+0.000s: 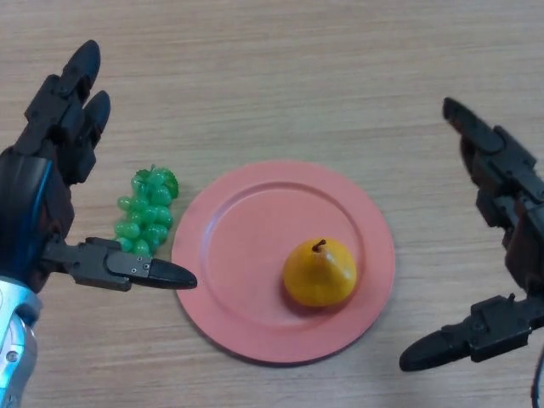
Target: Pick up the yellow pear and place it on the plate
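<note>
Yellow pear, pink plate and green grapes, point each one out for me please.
yellow pear [320,274], head view, on the middle of its body.
pink plate [246,238], head view, on a bare part of its flat centre.
green grapes [146,219], head view, on the middle of the bunch.

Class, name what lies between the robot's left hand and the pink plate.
In the head view, a bunch of green grapes lies between the left hand and the plate.
</note>
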